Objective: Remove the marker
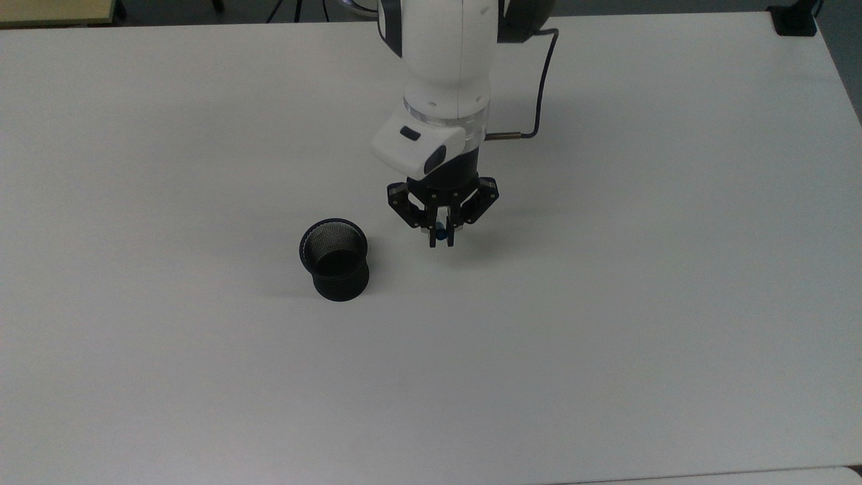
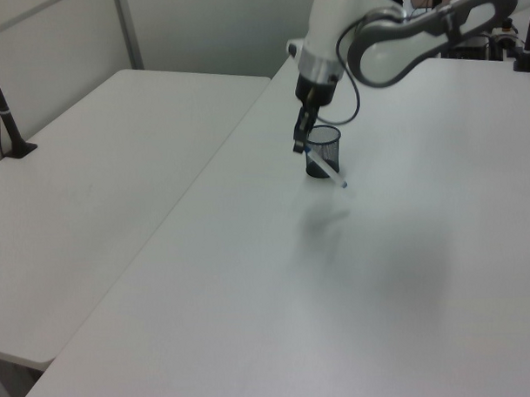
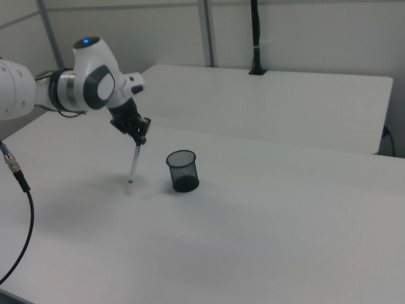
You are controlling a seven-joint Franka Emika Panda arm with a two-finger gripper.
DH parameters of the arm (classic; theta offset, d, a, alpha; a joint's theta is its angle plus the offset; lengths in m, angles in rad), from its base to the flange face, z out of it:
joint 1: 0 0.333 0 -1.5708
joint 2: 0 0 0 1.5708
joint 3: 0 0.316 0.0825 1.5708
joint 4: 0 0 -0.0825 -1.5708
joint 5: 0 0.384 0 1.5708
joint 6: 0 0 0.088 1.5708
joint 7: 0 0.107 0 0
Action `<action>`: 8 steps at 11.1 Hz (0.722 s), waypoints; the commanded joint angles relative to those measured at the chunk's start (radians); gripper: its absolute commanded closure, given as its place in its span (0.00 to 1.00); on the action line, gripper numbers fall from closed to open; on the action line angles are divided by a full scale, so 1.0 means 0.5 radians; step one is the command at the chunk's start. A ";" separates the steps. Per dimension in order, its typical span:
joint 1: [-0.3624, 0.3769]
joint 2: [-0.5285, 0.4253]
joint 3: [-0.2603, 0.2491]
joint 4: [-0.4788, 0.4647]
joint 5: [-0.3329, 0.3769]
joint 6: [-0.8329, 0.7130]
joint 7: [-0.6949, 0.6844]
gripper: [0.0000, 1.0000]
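In the top view, the black two-finger tool (image 1: 441,237) hangs over the white counter (image 1: 606,303), its fingers closed tight on the slim white-barrelled marker pen with a blue cap (image 1: 440,234), seen end-on here as a small blue spot between the fingertips. The black mesh cup (image 1: 335,259) stands upright to the top view's left of the tool, apart from it, its inside dark.

In the left view, the marker (image 2: 327,168) shows its length: a pale barrel slanting down from the tool (image 2: 300,146) to a small blue tip near the counter (image 2: 251,295), crossing in front of the cup (image 2: 322,150).

In the right view, the marker (image 3: 133,163) hangs almost upright from the tool (image 3: 140,140), with its blue lower end close above the counter (image 3: 285,221), clear of the cup (image 3: 183,170), which stands on the right view's right of it. Whether the tip touches the counter cannot be told.
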 commanded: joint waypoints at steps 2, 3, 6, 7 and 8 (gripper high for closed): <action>0.048 0.171 -0.012 0.005 -0.037 0.012 0.033 0.78; 0.045 0.171 -0.012 0.008 -0.040 0.012 0.033 0.58; 0.048 0.107 -0.015 0.008 -0.071 -0.018 0.030 0.00; 0.045 0.049 -0.015 0.005 -0.077 -0.058 0.030 0.00; 0.038 -0.028 -0.015 0.005 -0.077 -0.189 0.027 0.00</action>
